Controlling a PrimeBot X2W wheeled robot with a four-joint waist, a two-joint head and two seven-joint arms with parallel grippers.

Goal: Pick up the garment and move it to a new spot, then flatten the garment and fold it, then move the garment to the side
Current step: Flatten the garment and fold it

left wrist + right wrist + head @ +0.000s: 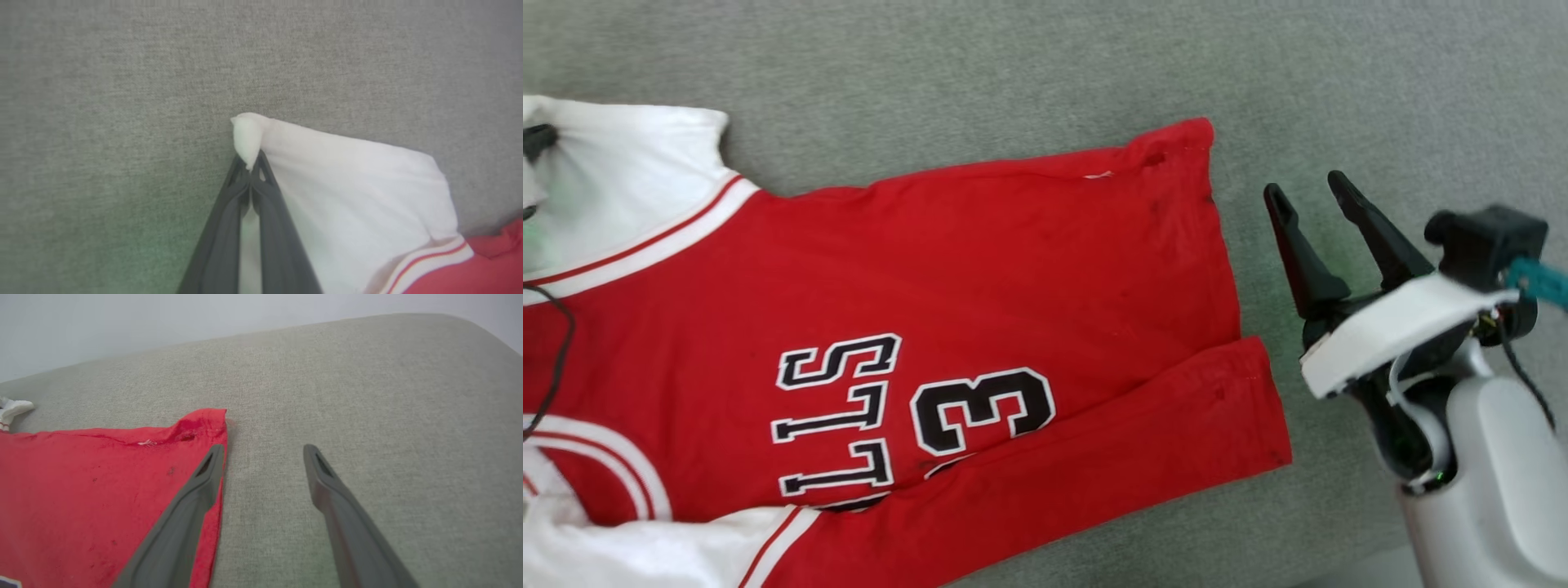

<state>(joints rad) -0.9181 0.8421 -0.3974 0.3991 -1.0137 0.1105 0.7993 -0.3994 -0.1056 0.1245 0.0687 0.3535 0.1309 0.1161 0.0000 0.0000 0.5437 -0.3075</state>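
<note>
the jersey (1013, 269) lies spread on the grey fabric surface (1013, 73), turned sideways in the head view: collar and white sleeves toward the left edge, hem (1217, 237) toward the right. its front faces up, with the black, white-outlined lettering (837, 416) and the number 3 (982, 411) reading sideways. the near long edge is folded over onto the body as a red strip (1111, 457) that runs from the lower left up to the hem and covers part of the lettering.

the left hand (250, 163) is clamped on the jersey. in its wrist view the two dark fingers (220, 228) press together at their tips on the outer corner of the far white sleeve (351, 183), and a small nub of white cloth bulges just beyond them. the rest of that sleeve lies on the surface, its red-and-white striped trim (429, 259) meeting the red body at the lower right of that view.

the right hand (1304, 183) is off the jersey, just beside the hem, fingers apart and holding nothing. in its wrist view one finger (192, 506) overlaps the hem edge near the far corner and the other stands over bare surface; whether the tips touch cloth or surface i cannot tell. a thin black cable (557, 351) crosses the jersey at the left edge of the head view.
</note>
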